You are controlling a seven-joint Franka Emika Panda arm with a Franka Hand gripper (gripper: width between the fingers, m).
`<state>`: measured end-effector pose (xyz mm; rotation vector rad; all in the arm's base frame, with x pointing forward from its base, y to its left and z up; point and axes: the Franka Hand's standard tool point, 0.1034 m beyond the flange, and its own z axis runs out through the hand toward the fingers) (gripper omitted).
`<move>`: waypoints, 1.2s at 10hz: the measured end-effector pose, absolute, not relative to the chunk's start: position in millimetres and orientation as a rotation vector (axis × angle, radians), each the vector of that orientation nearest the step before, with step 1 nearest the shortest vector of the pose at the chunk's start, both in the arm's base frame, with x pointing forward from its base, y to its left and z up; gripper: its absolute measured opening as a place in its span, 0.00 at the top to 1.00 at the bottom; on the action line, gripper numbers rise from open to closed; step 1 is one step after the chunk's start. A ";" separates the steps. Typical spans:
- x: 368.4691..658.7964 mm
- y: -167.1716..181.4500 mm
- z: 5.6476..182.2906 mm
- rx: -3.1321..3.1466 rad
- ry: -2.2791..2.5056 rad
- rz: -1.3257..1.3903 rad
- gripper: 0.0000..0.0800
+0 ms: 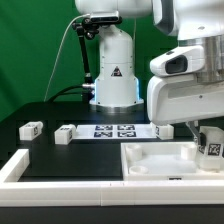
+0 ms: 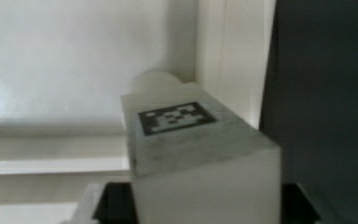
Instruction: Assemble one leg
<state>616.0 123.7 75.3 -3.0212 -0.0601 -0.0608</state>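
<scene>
My gripper hangs at the exterior view's right and is shut on a leg, a small white block with a black-and-white tag. It holds the leg over the right corner of the large white tray-shaped piece. In the wrist view the leg fills the middle, tag facing the camera, and my gripper clamps it with a dark finger on either side. The tray's raised rim and inner corner lie behind it. Whether the leg touches the tray is hidden.
Two more legs lie on the black table at the exterior view's left. The marker board lies in front of the robot base. A white raised border runs along the front left.
</scene>
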 end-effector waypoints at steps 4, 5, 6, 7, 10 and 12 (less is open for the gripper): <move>616.3 119.8 74.6 -3.021 0.047 -0.055 0.62; 615.6 118.0 74.7 -2.996 0.255 -0.043 0.62; 614.4 115.4 72.9 -2.949 0.506 -0.020 0.62; 613.8 114.1 72.0 -2.895 0.698 0.001 0.62; 611.5 114.5 71.8 -2.702 1.238 0.013 0.62; 611.6 117.1 72.5 -2.549 1.515 0.028 0.62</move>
